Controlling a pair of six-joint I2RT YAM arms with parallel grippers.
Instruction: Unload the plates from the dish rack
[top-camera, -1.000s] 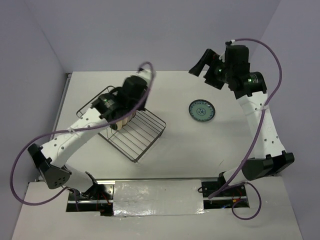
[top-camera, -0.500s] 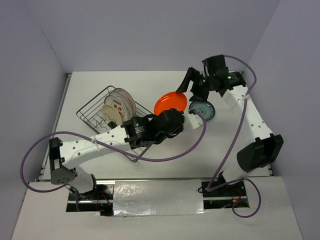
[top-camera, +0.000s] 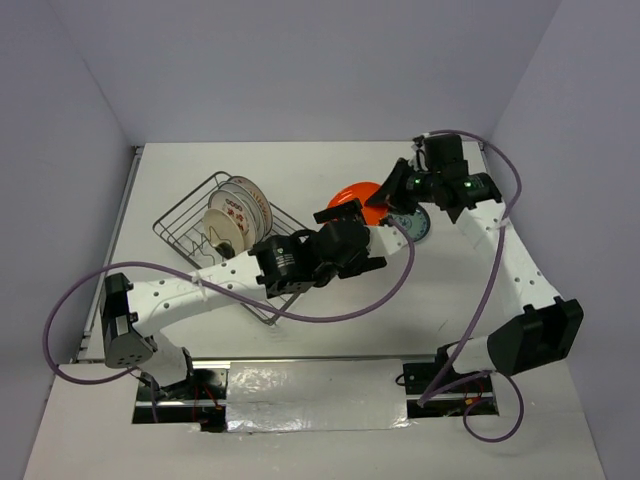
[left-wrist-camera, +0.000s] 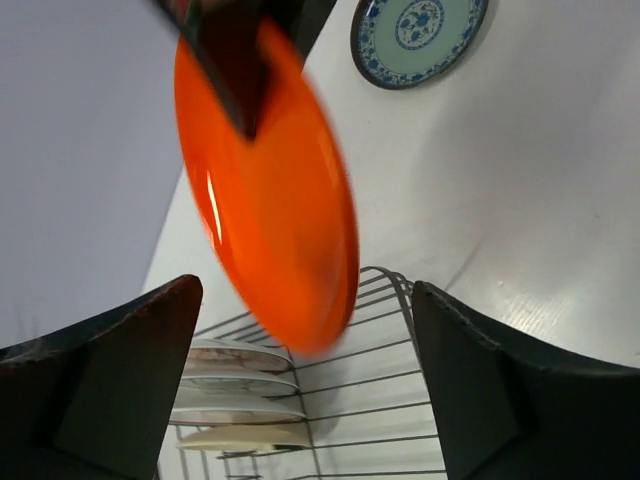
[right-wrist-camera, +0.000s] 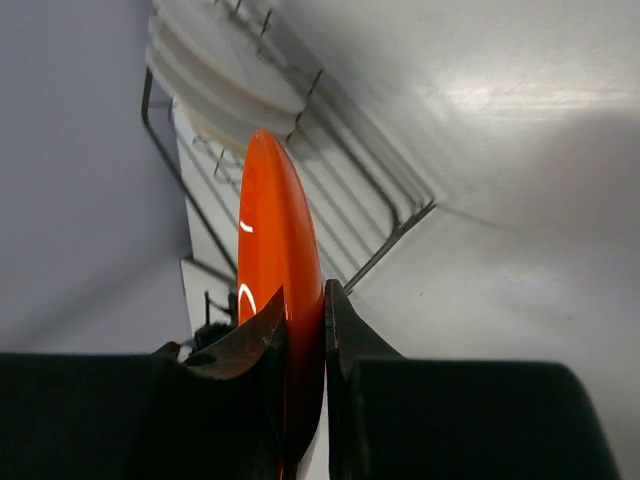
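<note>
The orange plate (top-camera: 354, 197) hangs on edge in the air between the two arms. My right gripper (right-wrist-camera: 305, 318) is shut on its rim; in the top view that gripper (top-camera: 386, 204) sits at the plate's right side. My left gripper (left-wrist-camera: 305, 298) is open, its fingers (left-wrist-camera: 120, 370) wide apart just below the orange plate (left-wrist-camera: 270, 200) without touching it. A teal-blue patterned plate (left-wrist-camera: 418, 35) lies flat on the table, partly hidden under the right arm in the top view. The dish rack (top-camera: 186, 213) holds several upright white plates (top-camera: 240, 208).
The rack's wire floor (left-wrist-camera: 400, 372) and its stacked plates (left-wrist-camera: 230, 392) lie to the left of the left gripper. The left arm (top-camera: 200, 285) crosses the rack's near corner. Purple cables loop from both arms. Grey walls close off the table's back and sides.
The left arm carried the orange plate from the rack toward the right arm. The right gripper came in and shut on its rim; the left gripper then opened and let go.
</note>
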